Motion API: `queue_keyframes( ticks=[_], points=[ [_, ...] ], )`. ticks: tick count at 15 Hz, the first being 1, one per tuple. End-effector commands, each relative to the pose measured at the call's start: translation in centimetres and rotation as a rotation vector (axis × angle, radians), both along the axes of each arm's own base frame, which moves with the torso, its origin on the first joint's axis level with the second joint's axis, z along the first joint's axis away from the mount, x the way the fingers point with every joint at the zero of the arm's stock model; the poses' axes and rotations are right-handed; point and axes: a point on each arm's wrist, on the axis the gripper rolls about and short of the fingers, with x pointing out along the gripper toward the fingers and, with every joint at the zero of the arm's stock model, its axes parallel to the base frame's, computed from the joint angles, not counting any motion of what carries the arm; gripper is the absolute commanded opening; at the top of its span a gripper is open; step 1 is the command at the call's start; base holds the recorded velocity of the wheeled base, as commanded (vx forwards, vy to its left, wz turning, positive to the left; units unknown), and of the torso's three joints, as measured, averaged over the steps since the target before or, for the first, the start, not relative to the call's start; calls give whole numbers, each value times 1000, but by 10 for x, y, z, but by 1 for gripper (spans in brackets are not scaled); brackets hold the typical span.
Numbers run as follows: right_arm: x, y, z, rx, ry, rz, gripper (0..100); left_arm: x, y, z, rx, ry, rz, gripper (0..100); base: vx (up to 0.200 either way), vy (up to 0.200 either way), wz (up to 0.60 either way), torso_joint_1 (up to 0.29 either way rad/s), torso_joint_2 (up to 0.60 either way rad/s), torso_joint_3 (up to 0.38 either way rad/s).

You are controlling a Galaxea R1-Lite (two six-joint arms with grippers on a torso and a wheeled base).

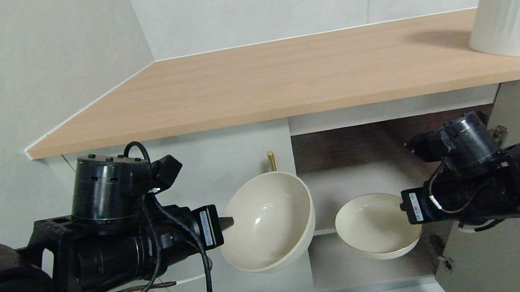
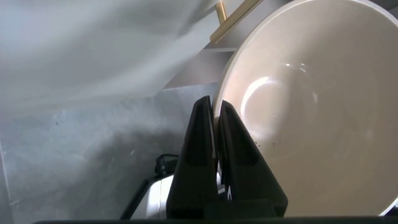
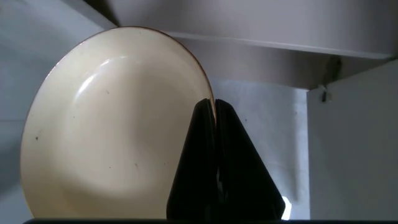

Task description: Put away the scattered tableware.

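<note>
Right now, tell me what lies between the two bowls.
Nothing: in the head view the gap between the left bowl and the right bowl is bare, with only a cabinet shelf behind it.

left claw (image 2: 215, 107) clamped on large bowl (image 2: 323, 112) rim, right claw (image 3: 214, 107) clamped on small bowl (image 3: 112, 124) rim, arms pointing inward

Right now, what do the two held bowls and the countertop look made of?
Larger bowl in the left gripper: cream, glossy, likely glazed ceramic, possibly melamine; sharp highlights inside. Smaller bowl in the right gripper: same look, thin darker rim. Countertop: matte wood-grain, wood or laminate.
</note>
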Motion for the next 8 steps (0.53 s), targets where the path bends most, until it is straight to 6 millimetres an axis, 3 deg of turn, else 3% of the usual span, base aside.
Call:
queue_keyframes(
  ticks=[1, 5, 8],
  points=[
    [28, 5, -53, -43, 86, -32, 0, 1, 0, -2, 3, 5, 1, 0, 0, 0, 0, 0, 0, 0],
    [68, -3, -113, -30, 28, -150, 0, 2, -1, -3, 6, 11, 1, 0, 0, 0, 0, 0, 0, 0],
    [85, -8, -132, -5, -68, -206, 0, 2, -3, -5, 8, 15, -5, 0, 0, 0, 0, 0, 0, 0]
  ],
)
